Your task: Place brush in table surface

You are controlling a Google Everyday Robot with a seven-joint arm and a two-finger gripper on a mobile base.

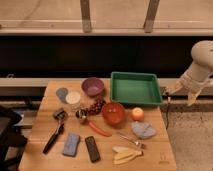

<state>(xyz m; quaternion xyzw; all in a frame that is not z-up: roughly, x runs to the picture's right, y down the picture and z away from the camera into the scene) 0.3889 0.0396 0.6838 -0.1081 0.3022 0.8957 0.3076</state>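
The brush [54, 136] lies flat on the table surface [40, 125] near its left side. Its black handle points toward the front left and its blocky dark head [60, 114] points toward the back. My gripper [184, 91] hangs from the white arm [201, 60] off the table's right edge, just right of the green tray [135, 88]. It is far from the brush and nothing shows in it.
Next to the brush lie a blue-grey pad [71, 144] and a black remote [92, 148]. Also on the table: purple bowl [92, 86], white cup [73, 97], grapes [95, 106], red bowl [113, 113], orange [137, 114], bananas [125, 154], fork [131, 140], grey cloth [143, 130].
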